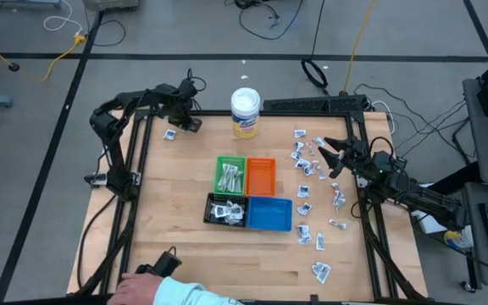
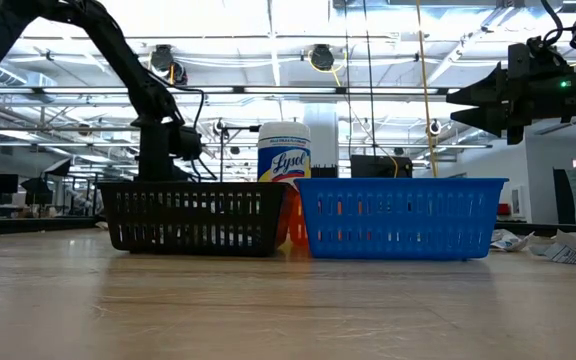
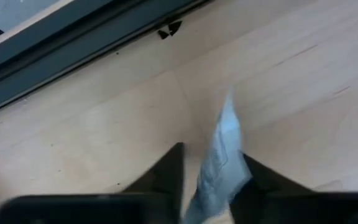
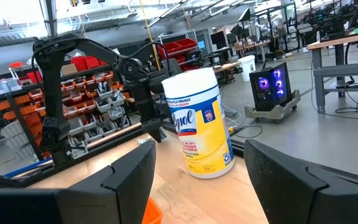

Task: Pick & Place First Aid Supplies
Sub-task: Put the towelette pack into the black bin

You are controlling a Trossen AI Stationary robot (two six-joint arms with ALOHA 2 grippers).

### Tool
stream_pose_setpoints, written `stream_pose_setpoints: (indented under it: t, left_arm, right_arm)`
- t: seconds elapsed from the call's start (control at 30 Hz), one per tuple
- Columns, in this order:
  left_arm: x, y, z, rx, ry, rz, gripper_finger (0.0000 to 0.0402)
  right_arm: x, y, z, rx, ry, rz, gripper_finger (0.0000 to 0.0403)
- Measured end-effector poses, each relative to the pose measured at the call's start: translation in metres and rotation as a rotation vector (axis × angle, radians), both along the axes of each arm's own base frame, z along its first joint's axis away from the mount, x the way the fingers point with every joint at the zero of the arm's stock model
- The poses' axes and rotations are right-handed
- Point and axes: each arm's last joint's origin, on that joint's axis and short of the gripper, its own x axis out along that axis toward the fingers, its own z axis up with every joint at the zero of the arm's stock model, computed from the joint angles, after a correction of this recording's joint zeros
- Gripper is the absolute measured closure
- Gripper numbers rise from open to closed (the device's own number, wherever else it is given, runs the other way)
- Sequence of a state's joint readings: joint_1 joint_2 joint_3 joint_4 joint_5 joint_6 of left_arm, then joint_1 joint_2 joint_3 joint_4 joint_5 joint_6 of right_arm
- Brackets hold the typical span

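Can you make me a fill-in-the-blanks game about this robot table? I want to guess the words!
1. The left hand pinches a small white ____ between its fingers.
2. The green tray sits right beside the ____ tray.
3. The yellow-labelled Lysol tub has a ____ lid.
4. The right hand hangs in the air with its fingers ____.

Missing words: packet; orange; white; open

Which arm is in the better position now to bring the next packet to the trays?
The left. Its hand already has a packet between its fingers at the table's far left corner. The right hand hangs open and empty above the scattered packets, so it would first have to go down and grasp.
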State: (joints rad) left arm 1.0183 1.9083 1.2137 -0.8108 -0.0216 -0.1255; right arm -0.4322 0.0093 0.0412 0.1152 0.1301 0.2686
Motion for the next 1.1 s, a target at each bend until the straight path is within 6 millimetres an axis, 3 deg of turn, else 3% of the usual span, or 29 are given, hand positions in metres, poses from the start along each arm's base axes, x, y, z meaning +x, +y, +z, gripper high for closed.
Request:
stream_pose_setpoints:
  t: [0.13, 0.47, 0.8, 1.1]
  left_arm:
    - [0.000, -0.001, 0.001, -0.012, -0.022, -0.025, 0.0387]
    - [-0.004, -0.010, 0.048, 0.101, -0.111, -0.033, 0.0393]
    - [-0.013, -0.033, 0.097, 0.206, -0.172, -0.020, 0.0393]
    - [0.045, -0.084, 0.100, 0.192, -0.192, -0.375, 0.0395]
  right_arm:
    - [0.000, 0.000, 0.000, 0.000, 0.000, 0.000, 0.0161]
    - [0.000, 0.000, 0.000, 0.000, 0.000, 0.000, 0.0161]
    - [0.000, 0.000, 0.000, 0.000, 0.000, 0.000, 0.0161]
    - [0.000, 0.000, 0.000, 0.000, 0.000, 0.000, 0.0161]
